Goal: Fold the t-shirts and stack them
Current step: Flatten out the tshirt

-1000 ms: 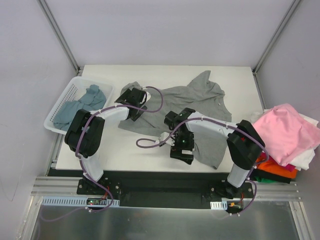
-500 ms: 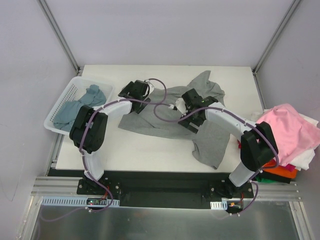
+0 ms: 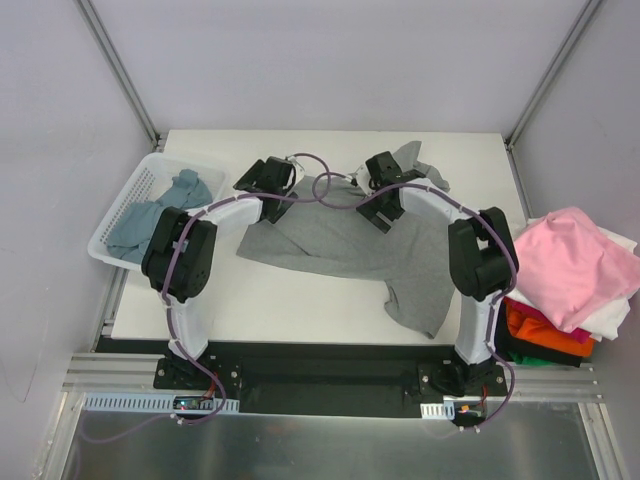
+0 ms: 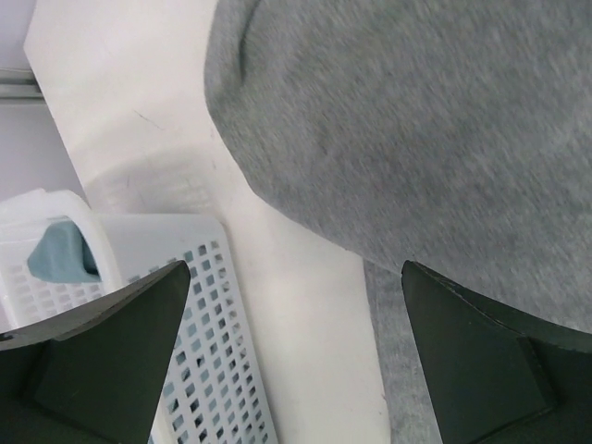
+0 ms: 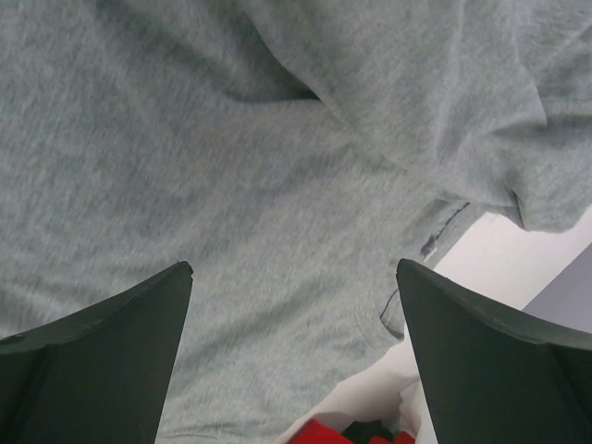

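Observation:
A light heather-grey t-shirt lies spread and rumpled across the table's middle and right. My left gripper hovers open over its left edge; in the left wrist view the left gripper spans bare table between the grey t-shirt and the basket. My right gripper is open above the shirt's far part; the right wrist view shows the right gripper with grey t-shirt cloth below and nothing between its fingers. A blue-teal t-shirt lies in the basket.
The white slatted basket stands at the table's left edge, its wall close to my left fingers. Off the right edge sits a pile with a pink t-shirt, a white one and an orange one. Red cloth shows there.
My right arm swung from the near middle of the table to the far part of the grey shirt. My left gripper shifted slightly farther back. Both stayed open.

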